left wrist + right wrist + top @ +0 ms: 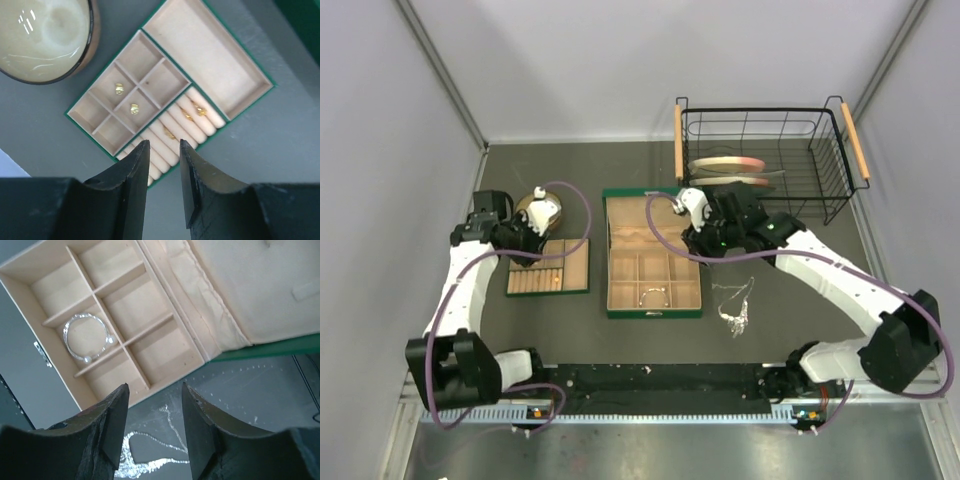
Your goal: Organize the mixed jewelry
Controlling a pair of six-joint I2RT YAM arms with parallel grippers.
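Both pairs of fingers stand apart and hold nothing. The left gripper [162, 147] hangs over the small green tray [210, 55], where gold bits [134, 108] sit in two square cells and on the ring rolls. The right gripper [154, 387] hovers at the edge of the larger green box [150, 305]. The silver bracelet [88, 358] lies in one cell, and the chain necklace [734, 310] is heaped on the worktop just beside the box. The chain is the likely trouble — fine and tangled, it could slip through the fingers, or trail and snag on the box wall when lifted.
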